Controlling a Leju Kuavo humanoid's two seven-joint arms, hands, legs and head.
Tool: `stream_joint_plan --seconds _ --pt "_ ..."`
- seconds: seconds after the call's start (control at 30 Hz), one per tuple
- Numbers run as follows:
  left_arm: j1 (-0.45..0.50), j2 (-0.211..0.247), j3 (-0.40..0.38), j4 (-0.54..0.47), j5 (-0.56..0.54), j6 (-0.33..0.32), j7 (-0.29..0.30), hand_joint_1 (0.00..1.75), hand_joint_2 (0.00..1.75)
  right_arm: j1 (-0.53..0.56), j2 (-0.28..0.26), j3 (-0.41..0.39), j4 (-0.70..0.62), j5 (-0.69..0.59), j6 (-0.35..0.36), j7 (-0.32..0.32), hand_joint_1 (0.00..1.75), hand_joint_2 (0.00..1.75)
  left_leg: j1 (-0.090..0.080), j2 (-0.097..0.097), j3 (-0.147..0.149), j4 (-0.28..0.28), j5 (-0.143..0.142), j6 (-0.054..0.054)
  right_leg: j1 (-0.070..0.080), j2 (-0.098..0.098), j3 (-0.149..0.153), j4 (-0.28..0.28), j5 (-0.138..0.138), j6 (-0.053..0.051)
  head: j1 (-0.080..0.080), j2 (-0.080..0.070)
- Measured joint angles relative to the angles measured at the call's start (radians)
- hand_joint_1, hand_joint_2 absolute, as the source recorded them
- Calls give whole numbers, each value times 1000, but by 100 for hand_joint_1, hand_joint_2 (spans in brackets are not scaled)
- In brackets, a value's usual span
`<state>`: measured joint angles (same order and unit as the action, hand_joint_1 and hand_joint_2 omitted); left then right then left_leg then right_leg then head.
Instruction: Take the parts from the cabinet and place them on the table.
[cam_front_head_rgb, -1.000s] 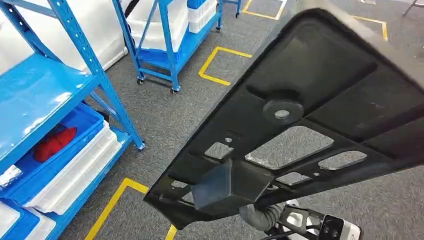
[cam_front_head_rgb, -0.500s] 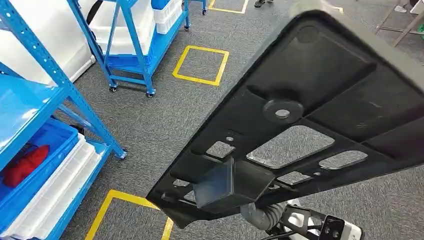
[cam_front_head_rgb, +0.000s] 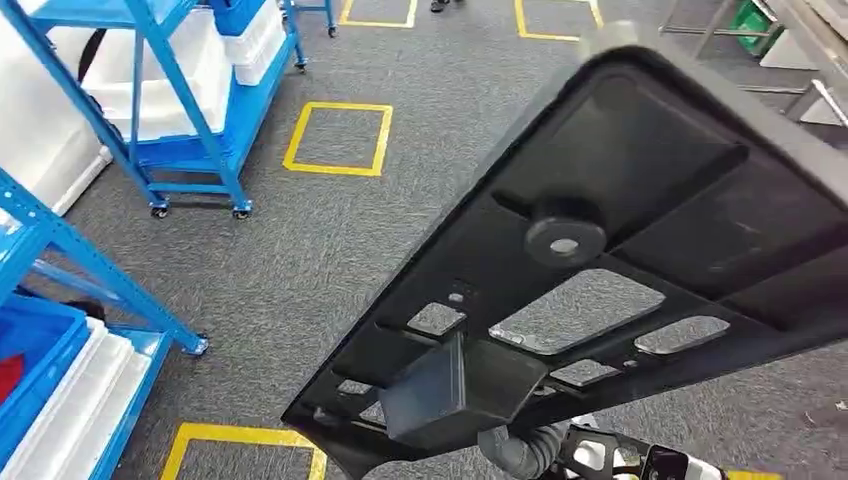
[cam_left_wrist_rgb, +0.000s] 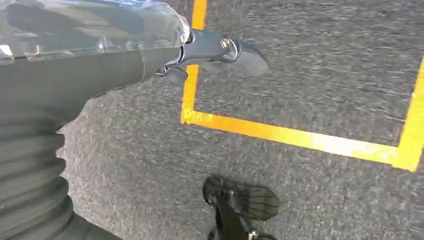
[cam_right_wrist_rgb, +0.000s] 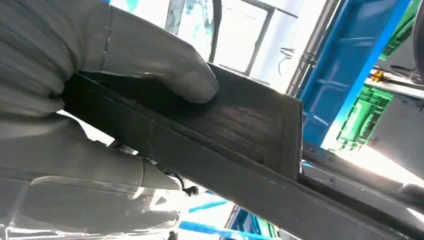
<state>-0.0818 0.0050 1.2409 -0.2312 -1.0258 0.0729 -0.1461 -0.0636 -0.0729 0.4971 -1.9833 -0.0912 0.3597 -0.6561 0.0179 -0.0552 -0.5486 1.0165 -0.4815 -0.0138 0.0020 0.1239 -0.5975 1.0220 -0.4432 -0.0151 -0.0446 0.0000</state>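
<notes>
Holding a large black moulded panel (cam_front_head_rgb: 640, 260) up in front of its body, the robot stands over grey carpet (cam_front_head_rgb: 300, 270) marked with yellow taped squares (cam_front_head_rgb: 338, 138). The panel is tilted, one end low near the robot's chest and the other rising up and away to the right, so its ribbed underside faces the head camera, with several cut-out windows and a round boss in the middle. In the right wrist view the right hand (cam_right_wrist_rgb: 115, 100) clamps the panel's edge (cam_right_wrist_rgb: 240, 150): the thick grey thumb presses on one face and the rest of the hand wraps beneath it. The left hand (cam_left_wrist_rgb: 215, 52) hangs low over the carpet near a yellow line (cam_left_wrist_rgb: 300, 137), holding nothing; some dark fingers reach forward, but how far they spread I cannot tell from this angle. To the left stand blue metal racks (cam_front_head_rgb: 150, 110) on castors carrying white bins (cam_front_head_rgb: 215, 50), and at the near left corner a blue shelf unit (cam_front_head_rgb: 60, 250) holds a blue tray (cam_front_head_rgb: 30, 350) and a white tray (cam_front_head_rgb: 80, 400).
</notes>
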Motion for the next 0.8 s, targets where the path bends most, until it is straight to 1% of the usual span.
stream_joint_plan --seconds 0.03,0.07,0.1,0.13,0.17,0.2,0.23,0.27,0.3,0.33,0.37,0.4,0.43,0.47,0.5,0.53,0.57,0.6,0.63,0.67,0.7,0.73,0.77,0.8 --pt "-1 0 0 0 0 0 0 0 175 1 0 0 0 0 0 0 175 175 -4 6 3 1 1 6 -4 7 -1 -5 3 6 0 0" --pt "-4 0 0 0 0 0 0 0 175 1 0 0 0 0 0 0 175 175 -6 15 3 -1 5 13 -5 17 -2 -8 7 15 0 0" --pt "-7 -4 0 0 0 0 0 0 175 0 0 0 0 0 0 0 175 175 3 28 4 -12 12 24 -2 15 -5 -2 3 19 0 0" --pt "-9 -5 0 0 0 0 0 0 175 -1 0 1 0 -1 0 0 175 175 -1 39 6 -15 15 29 0 -41 -14 19 -13 19 0 0" --pt "-9 -5 0 0 2 0 0 0 175 -4 0 1 0 0 0 0 175 175 -2 47 6 -16 15 35 1 -83 -36 63 -42 22 0 0" --pt "-5 -5 1 0 3 1 0 0 175 -6 0 2 0 -1 0 0 175 175 -5 63 5 -16 15 37 -2 -109 -84 159 -93 27 0 0" --pt "-1 -5 1 0 3 1 0 0 175 -5 0 2 0 -1 0 0 175 175 -8 76 4 -16 14 38 -5 -115 -123 240 -126 30 0 0" --pt "1 -5 1 0 3 1 0 0 175 -5 0 2 2 -1 0 0 175 175 -9 91 3 -16 13 39 -7 -117 -155 304 -145 32 0 0" --pt "1 -5 1 0 3 1 0 0 175 -5 0 2 3 -1 0 0 175 175 -10 103 3 -16 13 38 -8 -119 -163 319 -139 33 0 0" --pt "-1 -5 1 0 3 1 0 0 175 -5 0 2 3 -1 0 0 175 175 -10 115 3 -16 11 38 -8 -120 -146 284 -111 32 0 0" --pt "-2 -5 1 0 5 1 0 0 175 -5 0 3 3 -5 4 0 175 175 -11 125 6 -16 10 36 -8 -125 -104 206 -70 29 0 0" --pt "-3 -6 2 0 7 3 0 0 175 -7 0 3 3 -15 13 0 175 175 -11 134 8 -16 8 34 -6 -138 -55 118 -32 24 0 0" --pt "-3 -7 3 0 15 9 0 0 175 -12 0 3 3 -30 26 0 175 175 -13 144 13 -16 5 31 2 -186 2 21 -1 14 0 0" --pt "-3 -9 6 0 20 13 -1 0 175 -20 0 4 3 -35 30 0 175 175 -20 153 14 -13 1 24 15 -223 13 -8 -17 8 0 0" --pt "-2 -9 11 0 27 17 -4 0 175 -24 0 4 2 -40 31 0 175 175 -19 157 14 -14 0 20 15 -205 11 -9 -12 4 0 0" --pt "-3 -9 18 0 29 18 -10 0 175 -25 0 4 1 -42 28 0 175 175 -18 172 17 -14 -2 16 17 -192 7 -9 -13 2 0 0" --pt "-4 -10 19 0 30 15 -16 0 175 -24 0 4 1 -42 23 0 175 175 -17 182 20 -18 -3 11 19 -180 5 -9 -13 -1 0 0" --pt "-7 -10 20 0 32 12 -23 0 175 -24 0 4 0 -42 16 0 175 175 -20 195 26 -18 -6 4 14 -166 8 -19 -8 -8 0 0" --pt "-10 -9 22 0 37 11 -30 0 175 -21 0 4 -5 -42 15 0 175 175 -12 152 22 -4 -19 -3 6 -154 16 -27 -2 -12 0 0" --pt "-10 -9 25 0 40 9 -37 0 175 -22 0 3 -7 -42 15 0 175 175 -11 106 4 38 -49 -4 4 -144 17 -28 -1 -19 0 0" --pt "-7 -9 28 0 41 7 -40 0 175 -21 2 3 -8 -42 16 0 175 175 -9 83 -27 110 -88 -5 3 -134 17 -28 1 -22 0 0" --pt "-3 -6 30 0 42 6 -43 0 175 -17 2 3 -8 -41 18 0 175 175 -9 70 -68 198 -128 -8 4 -119 17 -28 1 -23 0 0" --pt "1 -3 31 0 42 6 -43 0 175 -13 2 3 -8 -41 21 0 175 175 -8 64 -105 270 -152 -10 5 -104 17 -27 0 -24 0 0" --pt "2 -2 33 0 45 11 -40 0 175 -9 2 3 -8 -45 26 0 175 175 -8 64 -128 308 -152 -11 5 -88 17 -26 0 -24 0 0"
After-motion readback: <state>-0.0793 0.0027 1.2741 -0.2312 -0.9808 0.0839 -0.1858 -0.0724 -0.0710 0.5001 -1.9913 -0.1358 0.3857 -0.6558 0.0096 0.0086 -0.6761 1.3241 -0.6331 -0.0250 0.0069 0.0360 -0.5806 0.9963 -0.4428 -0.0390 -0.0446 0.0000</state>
